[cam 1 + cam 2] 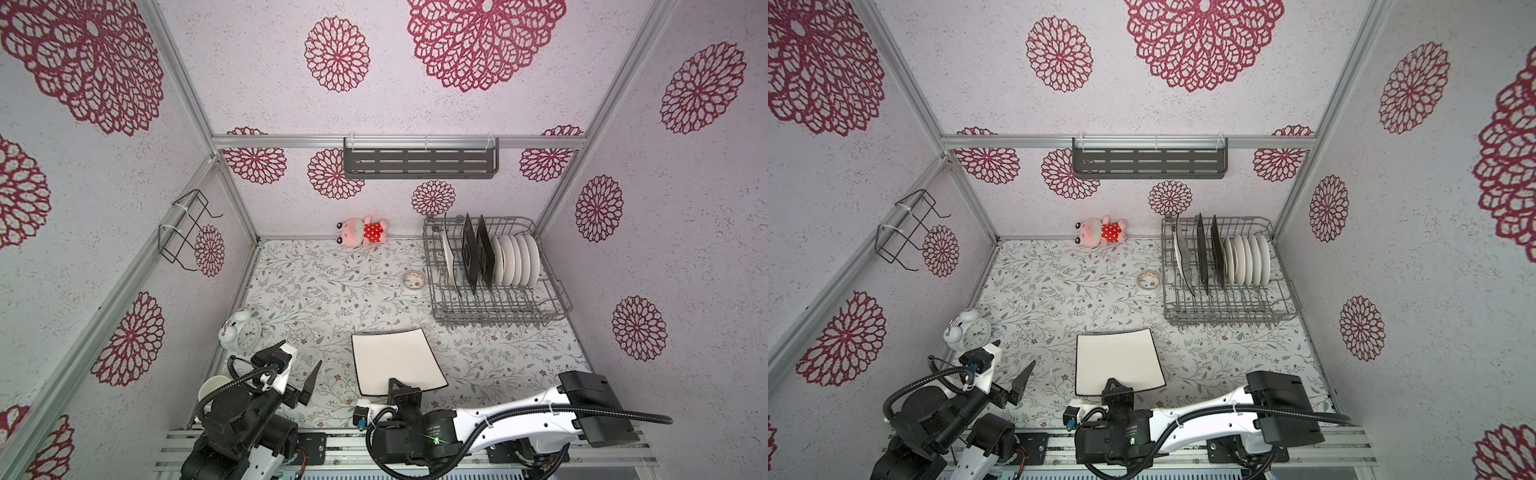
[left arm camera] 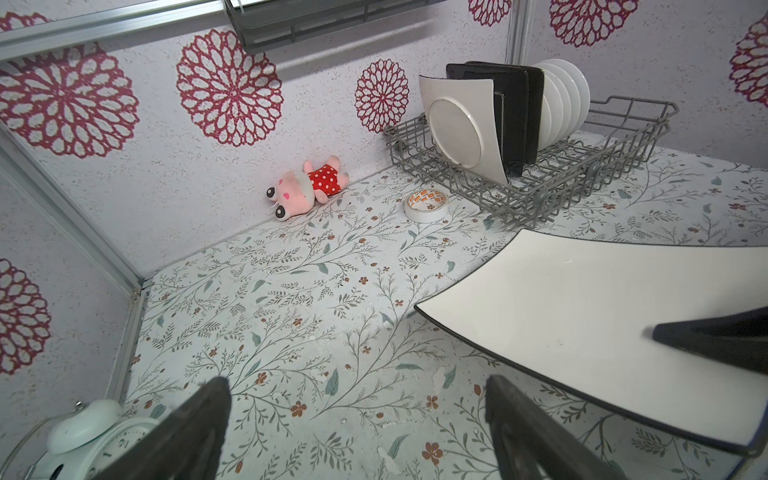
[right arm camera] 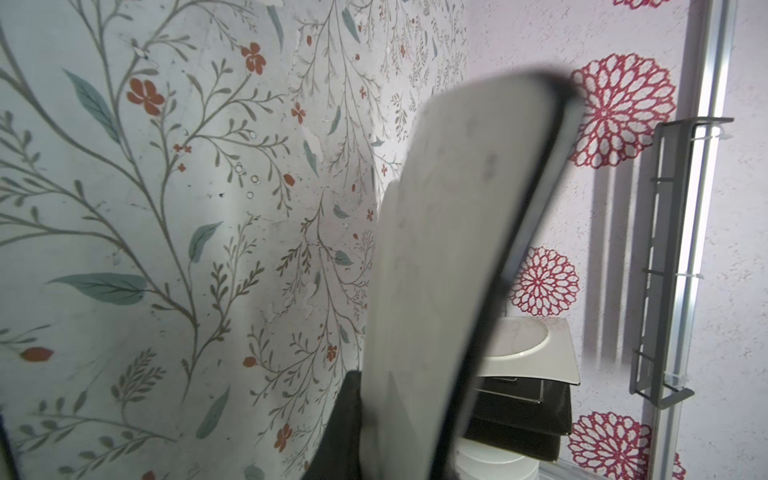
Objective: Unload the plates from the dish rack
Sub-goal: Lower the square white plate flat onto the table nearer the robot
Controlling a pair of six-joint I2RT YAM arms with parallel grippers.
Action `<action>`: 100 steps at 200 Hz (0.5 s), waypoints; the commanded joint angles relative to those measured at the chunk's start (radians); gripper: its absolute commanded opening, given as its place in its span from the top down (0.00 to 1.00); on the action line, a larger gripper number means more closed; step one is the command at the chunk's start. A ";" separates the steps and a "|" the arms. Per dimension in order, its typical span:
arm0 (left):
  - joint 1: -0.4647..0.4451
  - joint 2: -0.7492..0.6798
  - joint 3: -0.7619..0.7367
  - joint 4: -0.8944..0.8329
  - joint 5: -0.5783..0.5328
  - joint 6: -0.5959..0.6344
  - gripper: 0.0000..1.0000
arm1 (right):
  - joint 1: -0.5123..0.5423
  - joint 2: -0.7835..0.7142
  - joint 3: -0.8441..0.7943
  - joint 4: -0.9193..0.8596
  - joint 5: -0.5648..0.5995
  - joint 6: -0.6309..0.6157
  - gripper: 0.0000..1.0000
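- The plate [image 1: 395, 359], a white square with a dark rim, is over the front middle of the table [image 1: 316, 282], face up and tilted, its far side lower than its near side.
- It is square, so it has no long axis; its sides run nearly along the table's sides, turned a little, with the curved far side toward the back wall.
- The right gripper [image 1: 398, 384] is clamped on the middle of the plate's near side, and the plate reaches away from it toward the back.
- In the left wrist view one dark finger [image 2: 706, 338] lies on the plate's top face; the right wrist view shows the plate [image 3: 449, 257] edge-on, running straight out from between the fingers.
- A shadow lies under the plate's near corner; whether its far side touches the table I cannot tell.
- The left gripper [image 2: 357, 380] is just left of the plate, apart from it, fingers spread wide with nothing between them.
- The rack [image 1: 498, 309] sits at the back right, well apart from the plate.
- In the rack stand, on edge in one row from left to right, a white square [image 1: 449, 251], two black squares [image 1: 469, 253] and a close pack of round plates [image 1: 519, 259], faces turned sideways.
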 commanded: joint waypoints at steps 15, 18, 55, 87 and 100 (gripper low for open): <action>-0.018 -0.014 0.023 0.003 0.004 -0.007 0.03 | 0.045 0.056 0.065 -0.176 0.165 0.278 1.00; -0.018 -0.014 0.023 0.004 0.004 -0.008 0.03 | 0.048 0.062 0.066 -0.180 0.163 0.286 1.00; -0.018 -0.014 0.025 0.003 0.002 -0.010 0.03 | 0.063 0.119 0.074 -0.193 0.161 0.362 1.00; -0.018 -0.014 0.026 -0.001 0.003 -0.011 0.03 | 0.068 0.161 0.082 -0.200 0.127 0.402 1.00; -0.019 -0.014 0.027 -0.001 0.005 -0.011 0.03 | 0.070 0.179 0.080 -0.209 0.120 0.427 0.99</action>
